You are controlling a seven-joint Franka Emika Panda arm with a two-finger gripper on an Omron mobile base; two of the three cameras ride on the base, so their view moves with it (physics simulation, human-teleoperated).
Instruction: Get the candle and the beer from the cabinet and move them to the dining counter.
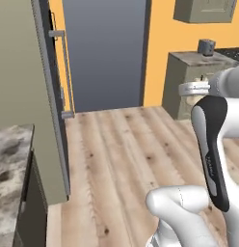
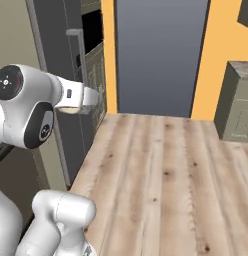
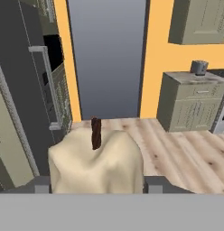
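My gripper (image 3: 98,185) is shut on the candle (image 3: 95,160), a cream-white lumpy block with a dark wick that sits between the two fingertips in the hand view. In the left base view the gripper (image 1: 191,89) is held high at the right, pointing left over the wooden floor. The right base view has it (image 2: 91,98) at the left, with a bit of the candle (image 2: 71,110) under the hand. The beer is out of view. A grey-green upper cabinet (image 3: 202,20) hangs at the top right, door shut. A mottled marble top (image 1: 10,159), seemingly the dining counter, lies lower left.
A blue-grey door (image 1: 104,53) in an orange wall stands straight ahead. Tall dark units with a bar handle (image 3: 46,85) line the left. A low grey-green drawer unit (image 3: 193,101) with a small grey pot (image 3: 198,67) stands right. Wooden floor (image 2: 161,170) lies between.
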